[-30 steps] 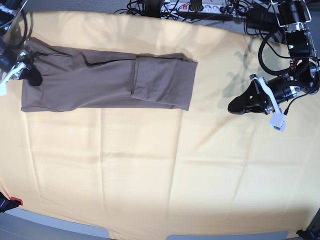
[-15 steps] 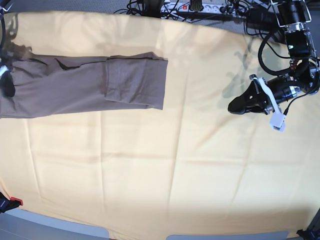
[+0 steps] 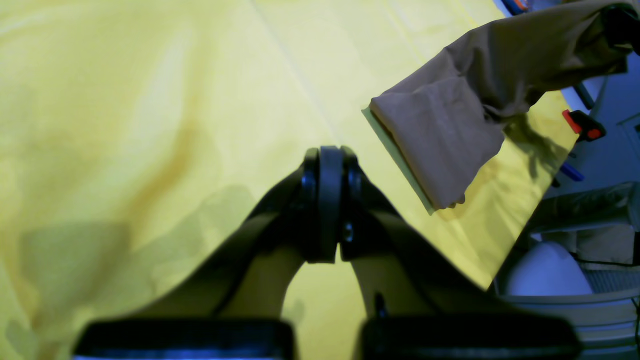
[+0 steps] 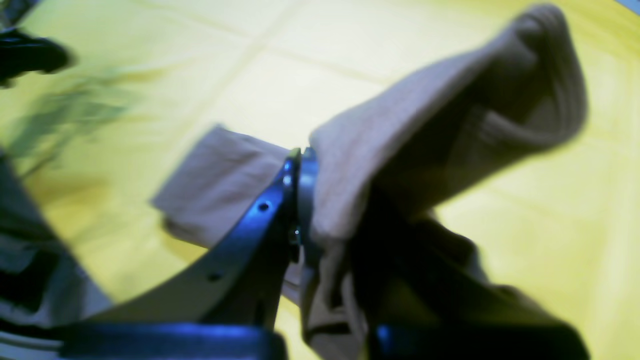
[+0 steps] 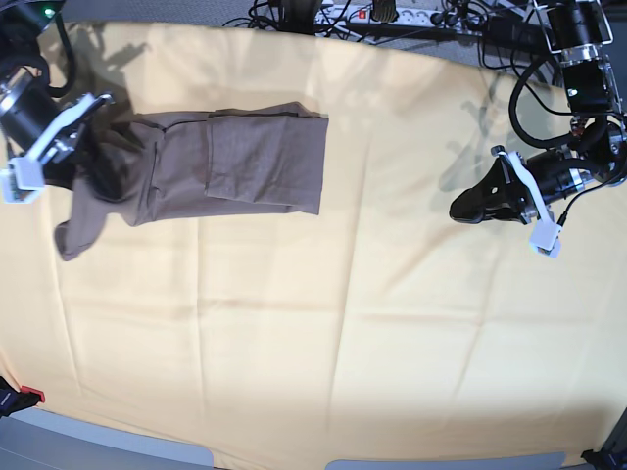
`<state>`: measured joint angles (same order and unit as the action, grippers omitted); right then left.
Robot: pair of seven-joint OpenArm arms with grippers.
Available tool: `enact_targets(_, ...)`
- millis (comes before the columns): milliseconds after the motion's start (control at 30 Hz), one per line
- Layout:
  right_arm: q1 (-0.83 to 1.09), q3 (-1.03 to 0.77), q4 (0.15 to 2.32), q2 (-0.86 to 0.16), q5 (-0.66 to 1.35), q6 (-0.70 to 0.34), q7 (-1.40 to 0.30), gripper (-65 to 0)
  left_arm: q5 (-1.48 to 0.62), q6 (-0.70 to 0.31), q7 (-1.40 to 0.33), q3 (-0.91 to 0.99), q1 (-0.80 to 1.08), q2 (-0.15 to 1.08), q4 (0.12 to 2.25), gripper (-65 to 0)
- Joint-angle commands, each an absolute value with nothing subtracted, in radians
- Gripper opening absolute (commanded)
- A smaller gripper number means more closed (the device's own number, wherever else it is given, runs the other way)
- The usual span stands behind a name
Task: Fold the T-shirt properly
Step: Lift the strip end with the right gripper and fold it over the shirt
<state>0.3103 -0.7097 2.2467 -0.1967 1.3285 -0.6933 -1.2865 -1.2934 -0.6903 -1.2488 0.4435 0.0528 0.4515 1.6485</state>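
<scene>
Right fingers (image 4: 299, 200): pressed together on a bunch of the T-shirt (image 5: 245, 162), seen in the right wrist view with brown fabric draped over and beside them. In the base view this end of the garment is lifted and gathered at the fingers, with a loose tail hanging down below them, clear of the yellow cloth (image 5: 343, 323).

T-shirt: folded into a long narrow band. From the right fingers it stretches across the cloth toward the left arm, and its far end lies flat, with a squared folded flap on top. That flat end is well apart from the left fingers. The right wrist view is blurred; seam and tag detail cannot be told.

Left fingers (image 3: 330, 200): closed tight against each other, holding nothing. They hang above bare yellow cloth, their shadow on it just beneath. In the left wrist view the T-shirt's folded end lies ahead of them and off to one side, not touching.

The yellow cloth covers the table; cables (image 5: 392, 15) lie beyond its far edge.
</scene>
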Motion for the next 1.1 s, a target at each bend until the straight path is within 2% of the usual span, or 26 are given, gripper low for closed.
enact_targets(0, 0.302, -0.676, 2.267, -0.192, 1.362, -0.698, -1.253, -65.0, -1.320, -0.698, -1.226, 0.448, 0.039, 0.468, 1.664, -65.0)
enact_targets(100, 0.284, -0.545, 2.267, -0.150, 1.339, -0.698, -1.250, -65.0, -1.320, -0.698, -1.227, 0.448, 0.039, 0.468, 1.664, -65.0)
enact_targets(467, 0.203, -0.185, 2.201, -0.045, 1.004, -0.698, -1.141, -65.0, -1.320, -0.698, -1.227, 0.448, 0.039, 0.468, 1.664, -65.0)
enact_targets(833, 0.182, 0.072, 2.089, -0.030, 0.913, -0.698, -1.136, -65.0, -1.321, -0.698, -1.226, 0.448, 0.039, 0.468, 1.664, -65.0)
enact_targets(867, 0.170, 0.087, 2.084, -0.030, 0.898, -0.698, -1.136, -61.8, -1.320, -0.698, -1.226, 0.448, 0.039, 0.468, 1.664, -65.0)
enact_targets(967, 0.130, 0.118, 2.084, -0.030, 0.899, -0.698, -1.136, -28.5, -1.320, -0.698, -1.226, 0.448, 0.039, 0.468, 1.664, -65.0)
enact_targets(1000, 0.116, 0.123, 2.086, -0.031, 0.918, -0.698, -1.138, -21.1, -1.320, -0.698, -1.226, 0.448, 0.039, 0.468, 1.664, -65.0)
enact_targets(1033, 0.107, 0.125, 2.091, -0.031, 0.935, -0.698, -1.142, -18.1, -1.320, -0.698, -1.226, 0.448, 0.039, 0.468, 1.664, -65.0)
enact_targets(1067, 0.100, 0.125, 2.104, -0.031, 0.955, -0.698, -1.152, -18.1, -1.320, -0.698, -1.226, 0.448, 0.039, 0.468, 1.664, -65.0)
